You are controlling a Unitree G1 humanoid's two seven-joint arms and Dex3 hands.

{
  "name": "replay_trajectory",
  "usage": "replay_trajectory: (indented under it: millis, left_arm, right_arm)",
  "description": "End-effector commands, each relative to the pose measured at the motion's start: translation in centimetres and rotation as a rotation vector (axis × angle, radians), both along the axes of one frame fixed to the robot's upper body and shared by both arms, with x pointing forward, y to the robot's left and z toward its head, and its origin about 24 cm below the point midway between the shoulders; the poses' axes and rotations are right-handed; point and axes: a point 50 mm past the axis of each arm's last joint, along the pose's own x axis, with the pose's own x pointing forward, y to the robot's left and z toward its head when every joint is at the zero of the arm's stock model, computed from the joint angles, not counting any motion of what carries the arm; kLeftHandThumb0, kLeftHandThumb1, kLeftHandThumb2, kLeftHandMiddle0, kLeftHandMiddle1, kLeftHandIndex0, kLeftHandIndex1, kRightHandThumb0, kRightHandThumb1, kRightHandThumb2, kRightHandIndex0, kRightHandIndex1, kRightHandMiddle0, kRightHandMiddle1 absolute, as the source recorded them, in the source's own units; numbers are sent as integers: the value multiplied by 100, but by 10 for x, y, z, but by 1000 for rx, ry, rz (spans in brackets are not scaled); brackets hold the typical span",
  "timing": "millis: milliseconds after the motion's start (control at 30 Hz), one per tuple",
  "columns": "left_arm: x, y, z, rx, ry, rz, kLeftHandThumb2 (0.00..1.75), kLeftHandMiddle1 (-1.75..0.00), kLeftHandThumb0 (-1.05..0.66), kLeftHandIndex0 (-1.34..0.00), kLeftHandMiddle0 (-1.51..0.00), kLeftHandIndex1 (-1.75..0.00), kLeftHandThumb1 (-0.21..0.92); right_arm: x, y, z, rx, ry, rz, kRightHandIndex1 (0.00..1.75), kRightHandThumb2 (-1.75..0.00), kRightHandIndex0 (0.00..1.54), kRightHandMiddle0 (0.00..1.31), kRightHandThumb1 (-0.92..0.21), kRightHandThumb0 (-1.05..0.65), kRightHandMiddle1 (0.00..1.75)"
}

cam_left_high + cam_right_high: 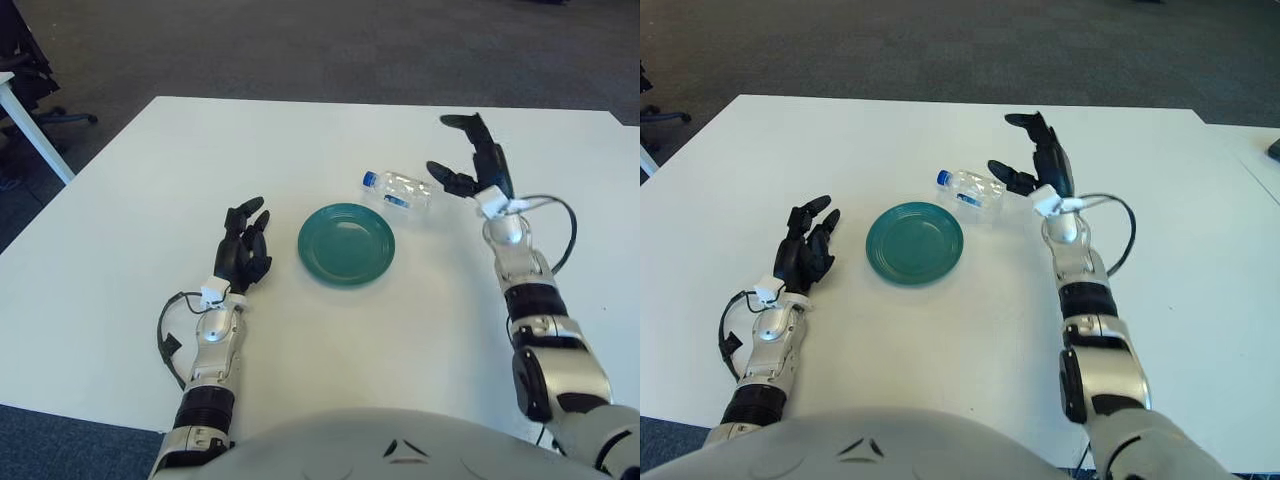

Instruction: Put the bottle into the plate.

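Clear plastic bottle [398, 190] lies sideways on the smooth white counter [120, 220] beside the round teal plate [346, 244] — right hand [472, 163] spread open next to it; left hand [243, 250] relaxed left of the plate.

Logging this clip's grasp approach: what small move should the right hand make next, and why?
Probably ease the open right hand left and down around the water bottle and close: the bottle lies on its side beside the green plate, ungrasped. The left hand shows left of the plate.
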Motion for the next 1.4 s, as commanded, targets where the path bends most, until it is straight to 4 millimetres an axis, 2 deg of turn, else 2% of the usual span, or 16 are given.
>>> replay_trajectory:
  millis: [0,167,367,700,1000,1367]
  left_arm:
    - [-24,-13,-38,-23,184,-25,69,-9,-78,0,-43,-99,92]
    - [-26,-16,-38,-29,177,-28,68,-9,-76,0,-43,-99,92]
    - [-27,-18,-38,-33,175,-27,67,-9,-75,0,-44,-99,92]
    - [-28,-26,-37,-54,166,-42,63,-8,-75,0,-43,-100,92]
    - [-35,-30,-32,-64,127,-52,62,-8,-75,0,-42,-99,92]
    - [-45,-25,-28,-43,109,-56,63,-7,-79,0,-42,-101,92]
  right_arm:
    - [34,19,29,-508,-39,-13,9,-48,8,0,-92,-105,41]
    - [44,22,23,-595,23,-21,4,-52,7,0,-92,-105,30]
    - [51,29,16,-646,52,-26,3,-53,6,0,-92,-105,26]
    - [54,42,1,-708,106,-23,1,-56,5,0,-92,-105,13]
    - [52,39,-6,-689,164,10,1,-54,5,0,-92,-105,7]
    - [49,32,-6,-629,222,82,0,-59,4,0,-92,-105,3]
